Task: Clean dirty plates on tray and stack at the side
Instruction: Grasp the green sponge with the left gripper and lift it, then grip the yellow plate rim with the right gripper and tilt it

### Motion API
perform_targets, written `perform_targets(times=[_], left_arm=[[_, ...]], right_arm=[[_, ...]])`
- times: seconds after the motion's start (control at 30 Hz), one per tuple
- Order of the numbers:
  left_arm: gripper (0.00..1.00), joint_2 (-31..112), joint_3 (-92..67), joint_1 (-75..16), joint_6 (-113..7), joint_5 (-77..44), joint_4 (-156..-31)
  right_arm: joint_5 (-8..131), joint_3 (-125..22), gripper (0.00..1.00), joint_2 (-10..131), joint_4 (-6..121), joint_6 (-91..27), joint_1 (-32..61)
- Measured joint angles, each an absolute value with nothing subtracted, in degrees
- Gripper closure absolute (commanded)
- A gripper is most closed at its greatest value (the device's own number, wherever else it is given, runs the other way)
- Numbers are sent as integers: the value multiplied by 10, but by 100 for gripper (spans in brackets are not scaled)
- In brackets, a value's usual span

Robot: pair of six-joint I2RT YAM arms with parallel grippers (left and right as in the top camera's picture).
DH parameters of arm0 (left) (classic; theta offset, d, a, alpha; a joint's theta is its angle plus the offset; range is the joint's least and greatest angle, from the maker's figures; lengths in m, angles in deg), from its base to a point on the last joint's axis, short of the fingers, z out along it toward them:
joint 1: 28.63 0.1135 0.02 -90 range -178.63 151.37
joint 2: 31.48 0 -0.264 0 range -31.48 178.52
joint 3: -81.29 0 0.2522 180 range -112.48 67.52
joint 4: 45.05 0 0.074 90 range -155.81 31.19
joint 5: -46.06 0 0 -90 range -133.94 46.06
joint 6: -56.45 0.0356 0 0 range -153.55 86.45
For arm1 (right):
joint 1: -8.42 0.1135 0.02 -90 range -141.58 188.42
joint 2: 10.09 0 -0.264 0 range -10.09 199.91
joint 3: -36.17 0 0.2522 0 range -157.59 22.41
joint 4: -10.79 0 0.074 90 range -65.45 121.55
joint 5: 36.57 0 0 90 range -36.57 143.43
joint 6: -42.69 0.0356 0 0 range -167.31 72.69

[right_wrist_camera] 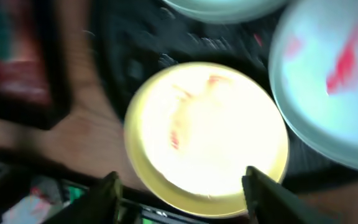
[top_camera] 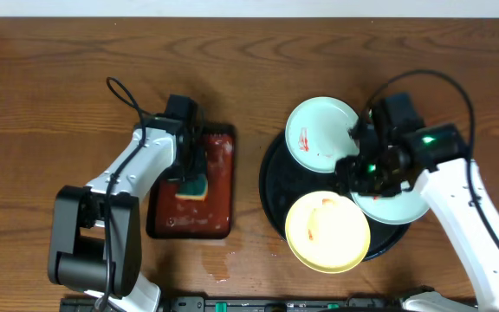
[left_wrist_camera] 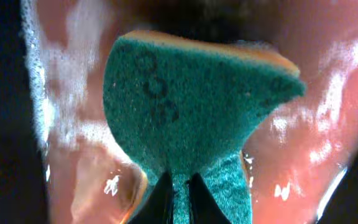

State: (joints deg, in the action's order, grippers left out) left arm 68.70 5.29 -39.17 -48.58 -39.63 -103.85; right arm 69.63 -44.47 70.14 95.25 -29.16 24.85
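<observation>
Sponge (left_wrist_camera: 191,106) clamped in left gripper (left_wrist_camera: 180,194) over red-brown tray (left_wrist_camera: 331,93); right gripper (right_wrist_camera: 184,186) spread above smeared yellow plate (right_wrist_camera: 207,124), likely steadied next for scrubbing.

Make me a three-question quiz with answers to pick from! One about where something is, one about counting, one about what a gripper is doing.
1. Where is the green sponge? A) on bare wood B) over the red-brown tray C) on a cup
2. How many plates sit on the black tray? A) three B) one C) five
3. What is the left gripper doing? A) hanging open B) holding a plate C) pinching the sponge
Answers: 1 B, red-brown tray lies beneath it; 2 A, two mint, one yellow; 3 C, its fingers squeeze it.
</observation>
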Motion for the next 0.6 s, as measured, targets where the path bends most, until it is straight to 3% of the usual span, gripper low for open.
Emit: perform_targets(times=[0.17, 0.3, 0.6], left_arm=[[93, 652, -6, -392, -486, -396, -1108], [93, 580, -36, -392, -486, -396, -1121], [93, 481, -38, -392, -486, -396, -1167]], right_arm=[[676, -330, 51, 717, 912, -230, 248], [651, -261, 51, 729, 870, -176, 248], [619, -258, 51, 731, 867, -152, 233]])
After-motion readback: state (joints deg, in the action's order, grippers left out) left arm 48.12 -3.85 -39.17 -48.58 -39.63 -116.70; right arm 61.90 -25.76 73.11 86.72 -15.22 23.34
